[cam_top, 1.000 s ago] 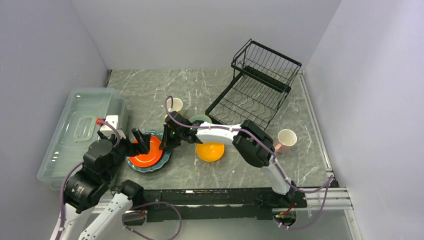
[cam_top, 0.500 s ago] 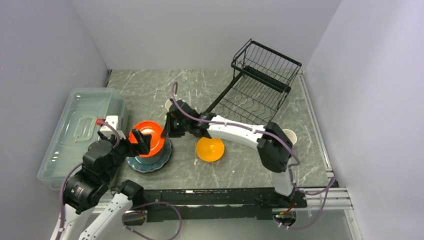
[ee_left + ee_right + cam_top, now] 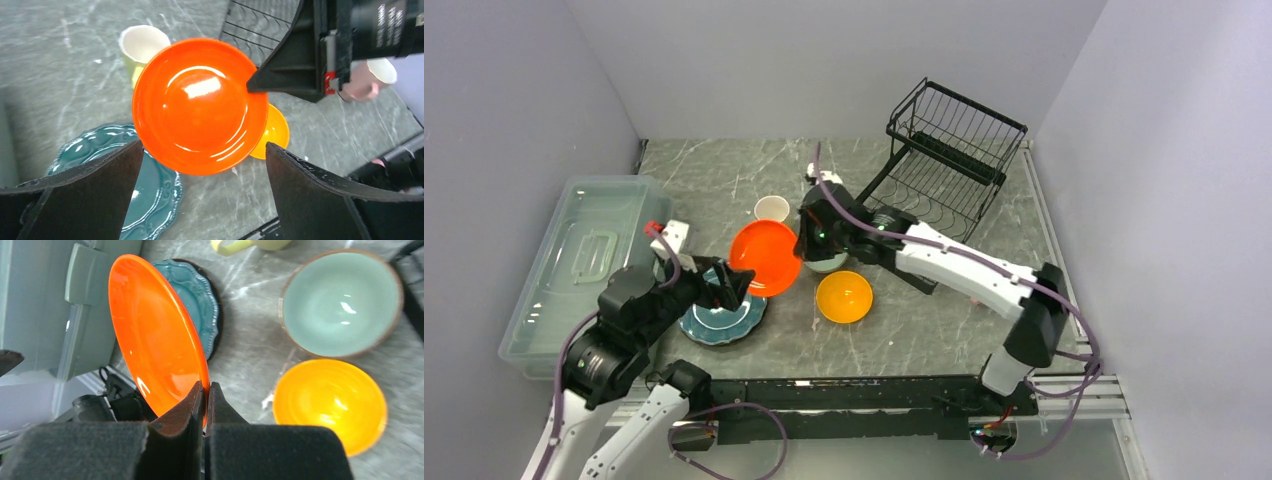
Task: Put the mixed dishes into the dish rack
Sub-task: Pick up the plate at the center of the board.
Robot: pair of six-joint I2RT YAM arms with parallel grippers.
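My right gripper [image 3: 206,390] is shut on the rim of the small orange-red plate [image 3: 765,257], which hangs tilted above the table. My left gripper [image 3: 729,290] stands open and empty over the teal plate [image 3: 721,318], just left of and below the lifted plate [image 3: 200,105]. The orange-yellow bowl [image 3: 844,296] sits to the right. The pale green bowl [image 3: 340,302] lies partly under the right arm. The pale yellow mug [image 3: 772,209] stands behind. The pink mug [image 3: 372,80] shows only in the left wrist view. The black dish rack [image 3: 944,165] is at the back right.
A clear plastic lidded bin [image 3: 589,265] lies along the left edge of the table. Grey walls close in on both sides. The right arm [image 3: 964,270] stretches across the front of the rack's lower tray.
The right gripper has lifted the orange-red plate off the teal plate and carried it right and toward the back. The left gripper stayed open and shifted slightly right.
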